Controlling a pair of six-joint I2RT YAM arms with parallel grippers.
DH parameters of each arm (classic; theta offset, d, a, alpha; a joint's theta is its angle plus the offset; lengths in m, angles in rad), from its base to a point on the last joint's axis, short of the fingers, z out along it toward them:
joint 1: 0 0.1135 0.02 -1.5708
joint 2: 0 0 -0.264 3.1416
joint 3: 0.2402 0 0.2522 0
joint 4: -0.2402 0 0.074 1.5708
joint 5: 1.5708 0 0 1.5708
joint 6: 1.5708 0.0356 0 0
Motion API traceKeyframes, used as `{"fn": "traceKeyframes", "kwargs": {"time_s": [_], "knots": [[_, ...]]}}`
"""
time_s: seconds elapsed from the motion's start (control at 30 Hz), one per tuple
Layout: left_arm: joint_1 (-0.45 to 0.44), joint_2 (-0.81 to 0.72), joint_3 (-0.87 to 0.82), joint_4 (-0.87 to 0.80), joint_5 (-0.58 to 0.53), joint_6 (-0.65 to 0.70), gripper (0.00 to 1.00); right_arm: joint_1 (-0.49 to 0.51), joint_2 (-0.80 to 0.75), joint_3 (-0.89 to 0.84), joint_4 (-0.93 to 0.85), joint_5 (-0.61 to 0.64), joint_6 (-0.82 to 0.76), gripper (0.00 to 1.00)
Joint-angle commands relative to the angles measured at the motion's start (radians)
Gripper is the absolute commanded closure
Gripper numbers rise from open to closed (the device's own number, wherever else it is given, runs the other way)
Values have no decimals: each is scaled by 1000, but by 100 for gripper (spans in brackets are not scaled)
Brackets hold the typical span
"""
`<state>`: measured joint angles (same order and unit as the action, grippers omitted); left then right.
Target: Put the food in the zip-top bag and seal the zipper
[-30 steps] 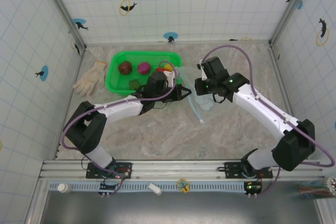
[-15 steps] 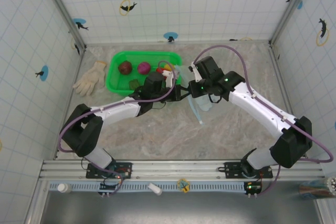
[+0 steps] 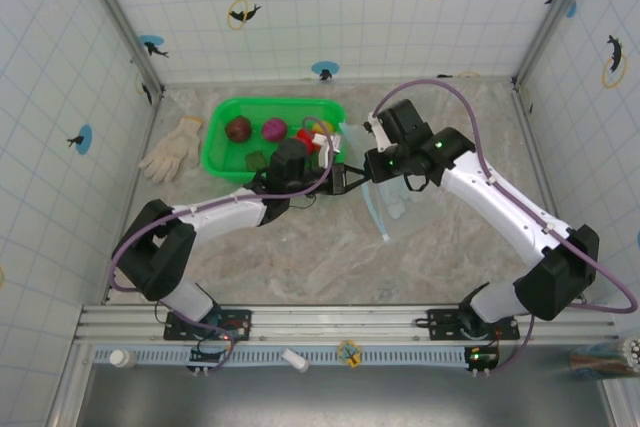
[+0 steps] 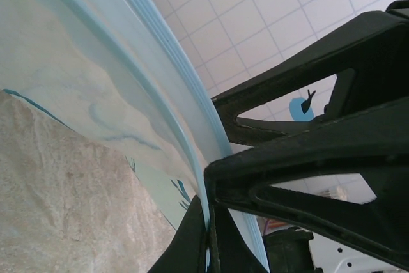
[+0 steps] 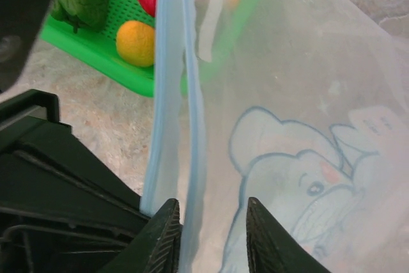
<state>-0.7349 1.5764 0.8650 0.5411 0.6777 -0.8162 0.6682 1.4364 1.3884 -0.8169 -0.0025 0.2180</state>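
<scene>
Observer: Left gripper entry. Fingers are pressed together on the zipper, and the light-blue strip runs down into the seam between them with no gap visible. Black trussed parts crowd the right of this wrist view; I cannot tell which arm each belongs to.

Checker: Right gripper?

Observer: Tips narrowly apart, one on each side of the strip. The strip passes close by one tip, but the frame's bottom edge cuts it off, so contact is unreadable. Not clamped, as far as can be seen.

Checker: Where is the zip-top bag?

Observer: Overhead, it is at mid-table, between the two grippers. The rim is held up on edge and the body trails down under the right gripper. The clear film is hard to trace against the marbled top. The pale blue animal print reads only in the right wrist view.

Checker: Food?

Observer: It lies in the green basket, just beyond the left gripper. Maroon and magenta pieces show plainly, with a dark green one at the near wall. Red and yellow are partly hidden behind the left wrist. Close up, green, orange and red pieces show, and others blur through the film; count uncertain.

Checker: Farther out?

Observer: White glove lies left of the basket, apart from it. Tiled wall with dolphin stickers stands behind.
</scene>
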Motion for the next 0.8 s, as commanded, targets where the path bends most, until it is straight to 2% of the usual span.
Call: {"fn": "traceKeyframes", "kwargs": {"time_s": [0.0, 0.2, 0.33, 0.4, 0.47, 0.63, 0.77], "knots": [[-3, -50, -13, 50, 20, 6, 100, 4, 3, 52, -54, 44, -11, 71], [-3, -66, -17, 6, -10, 28, 100, 3, 10, 67, -73, 63, -14, 81], [-3, -58, -1, -46, -38, 45, 100, 4, 1, 74, -66, 50, -6, 96], [-1, -51, 14, -101, -70, 60, 100, 4, -1, 82, -66, 57, 2, 100], [4, -49, 33, -164, -92, 83, 100, -1, -1, 87, -73, 105, 15, 100], [20, -74, 103, -465, -250, 195, 100, -24, 0, 122, -117, 372, 76, 100], [22, -75, 176, -654, -356, 249, 100, -25, -5, 163, -139, 459, 100, 100]]}}
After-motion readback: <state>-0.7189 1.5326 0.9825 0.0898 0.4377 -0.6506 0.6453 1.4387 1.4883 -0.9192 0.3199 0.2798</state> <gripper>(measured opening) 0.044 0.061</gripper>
